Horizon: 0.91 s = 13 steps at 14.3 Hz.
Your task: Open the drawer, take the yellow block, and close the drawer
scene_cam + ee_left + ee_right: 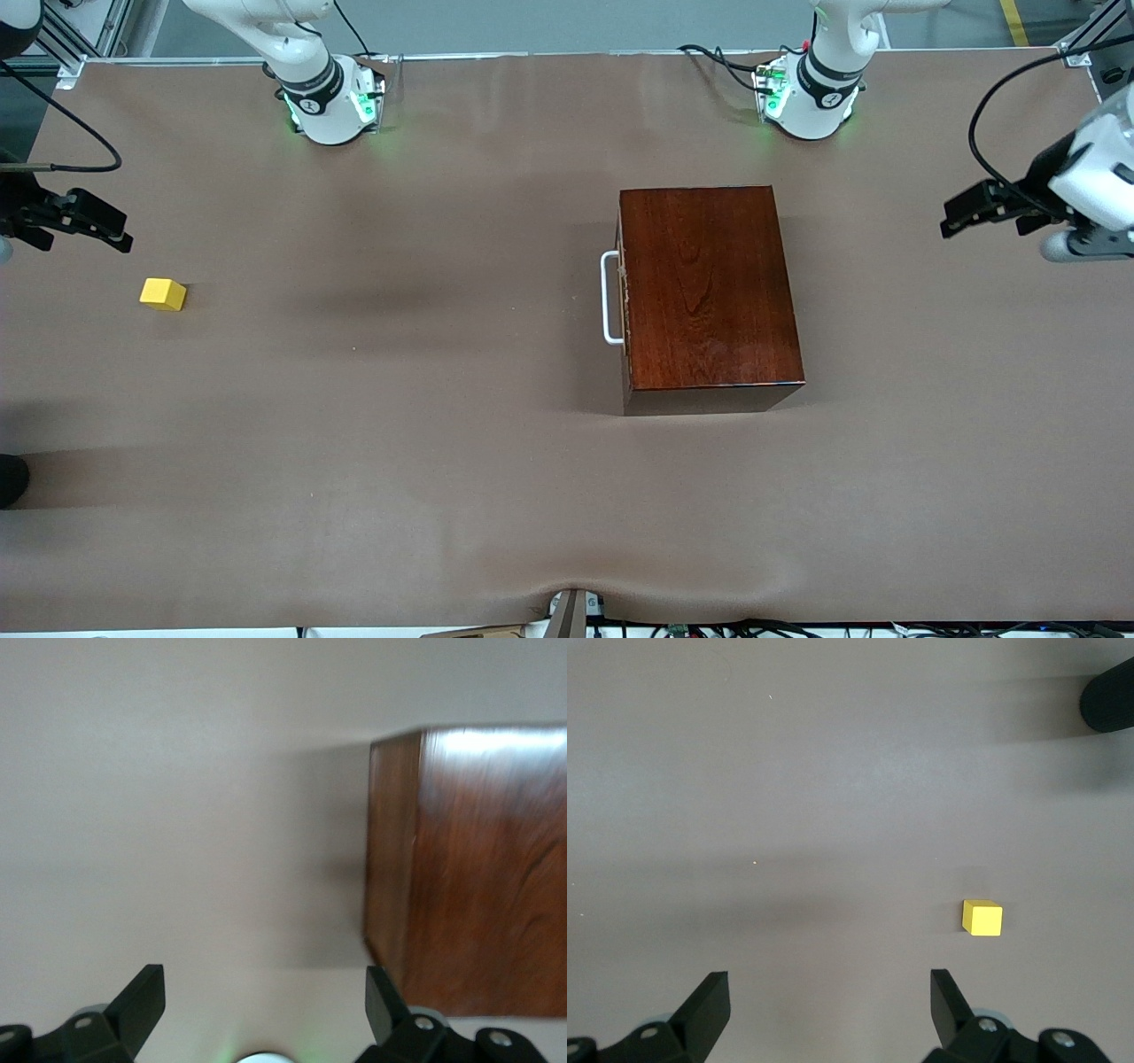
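Resting on the tabletop (443,496) toward the right arm's end, the block (163,294) lies near the right gripper (111,232); the drawer (623,301) is shut; the left gripper (961,215) is moving. Both jaws gape, empty.

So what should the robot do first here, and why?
Probably bring the left hand, open and empty at its end of the table, toward the white handle. The drawer sits shut in the wooden box, while the yellow block lies out on the table near the open right hand.
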Tool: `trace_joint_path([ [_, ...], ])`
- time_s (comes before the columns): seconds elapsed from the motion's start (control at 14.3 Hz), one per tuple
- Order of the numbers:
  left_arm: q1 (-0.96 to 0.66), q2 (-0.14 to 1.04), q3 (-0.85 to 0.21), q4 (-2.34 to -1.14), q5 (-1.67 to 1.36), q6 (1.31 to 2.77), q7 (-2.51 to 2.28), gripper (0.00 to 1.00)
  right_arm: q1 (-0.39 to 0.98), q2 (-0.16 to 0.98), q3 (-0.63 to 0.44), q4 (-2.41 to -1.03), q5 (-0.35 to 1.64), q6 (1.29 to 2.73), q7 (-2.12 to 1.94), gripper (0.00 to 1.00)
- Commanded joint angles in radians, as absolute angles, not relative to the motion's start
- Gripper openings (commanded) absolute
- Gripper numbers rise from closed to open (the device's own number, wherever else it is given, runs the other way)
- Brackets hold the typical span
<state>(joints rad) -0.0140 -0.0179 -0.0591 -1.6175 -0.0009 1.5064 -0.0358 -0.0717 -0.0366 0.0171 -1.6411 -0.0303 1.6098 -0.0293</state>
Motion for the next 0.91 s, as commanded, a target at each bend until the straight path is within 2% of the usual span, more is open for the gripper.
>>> trace_joint_path([
  [0.0,-0.017,-0.051,-0.084,-1.628,0.038,1.476,0.017,1.00,-0.069,-0.028,0.018,-1.621,-0.017,1.605,-0.012,1.00],
  [0.84,-0.025,-0.028,-0.123,-1.574,0.092,1.502,-0.055,1.00,-0.071,-0.028,0.018,-1.617,0.021,1.595,-0.009,1.00],
])
